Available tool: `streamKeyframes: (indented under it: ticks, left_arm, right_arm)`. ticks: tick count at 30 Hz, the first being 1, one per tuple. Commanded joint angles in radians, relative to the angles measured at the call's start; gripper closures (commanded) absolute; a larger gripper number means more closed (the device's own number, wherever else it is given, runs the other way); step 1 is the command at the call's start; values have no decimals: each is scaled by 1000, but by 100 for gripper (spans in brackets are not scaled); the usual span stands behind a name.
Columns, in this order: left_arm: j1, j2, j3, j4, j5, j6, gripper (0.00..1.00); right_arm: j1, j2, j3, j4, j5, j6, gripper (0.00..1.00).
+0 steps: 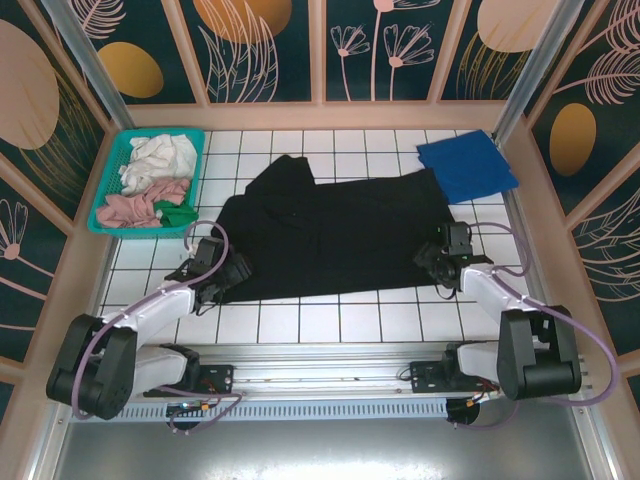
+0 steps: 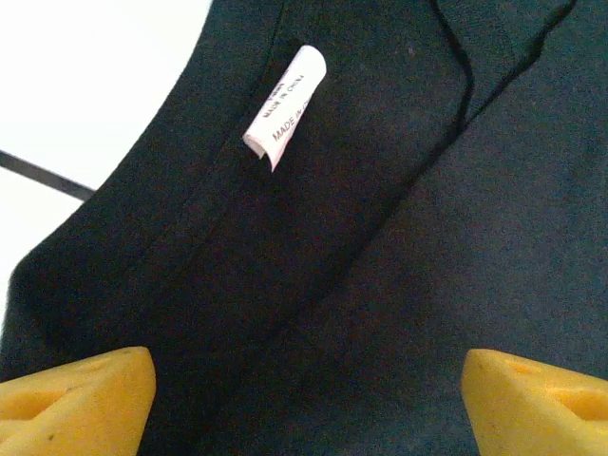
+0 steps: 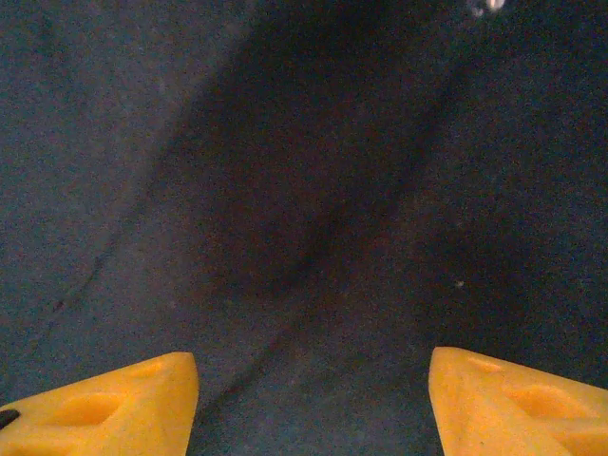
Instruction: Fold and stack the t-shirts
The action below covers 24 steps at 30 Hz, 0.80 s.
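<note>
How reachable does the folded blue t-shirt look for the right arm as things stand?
Probably yes: the blue t-shirt lies uncovered just beyond the right end effector, which is open over the black t-shirt.

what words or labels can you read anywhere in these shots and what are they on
"MADE IN CHINA": printed on the white tag attached to the black t-shirt.
A second, smaller line of print beside it on the same tag: too blurred to read.
</note>
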<state>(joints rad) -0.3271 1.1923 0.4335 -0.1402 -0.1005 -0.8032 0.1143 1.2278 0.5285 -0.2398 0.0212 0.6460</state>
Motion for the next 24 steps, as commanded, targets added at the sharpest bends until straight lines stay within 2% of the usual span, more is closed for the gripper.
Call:
streamKeyframes:
  ticks: [1,4,6,9,12,15,19,24]
  left_arm:
    - [5,-39,75,-97,3,-12,14]
    - [0,26,177,-70,32,29,14]
    - [-7,106,211,-11,91,39,14]
    - [-10,188,179,103,178,18,16]
    - [-7,211,118,140,157,-1,12]
    - [37,218,66,118,155,2,10]
    - [122,189,15,78,147,20,11]
    - [172,113,61,-13,165,44,11]
  right_arm:
    - [-10,6,76,-11,18,-6,33]
    - [-30,99,132,27,25,-41,33]
    - [-59,162,145,41,22,-50,34]
    - [-116,212,116,67,6,-46,34]
    - [-160,200,63,70,-36,-30,34]
    - [-177,135,14,23,-95,-7,33]
    - [-155,-36,-65,-11,-164,41,27]
    - [-97,-201,24,-101,-150,56,25]
